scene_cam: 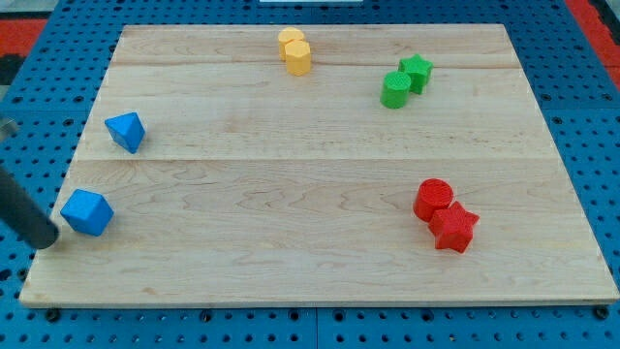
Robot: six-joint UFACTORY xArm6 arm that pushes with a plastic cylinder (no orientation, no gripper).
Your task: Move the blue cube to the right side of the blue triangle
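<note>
My tip [48,242] touches the blue cube's [87,212] left face at the wooden board's [320,194] lower left, seemingly placed to push it rightward; the blue triangle [126,131] sits just above. No gripper exists.

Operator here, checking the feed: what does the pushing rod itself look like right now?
A plain, straight, dark rod, nearly black, entering from the view's left edge. My tip is its blunt lower end, sitting just left of the blue cube. No cables, markings or pincer are visible; the upper part is blurred and cut off.
</note>
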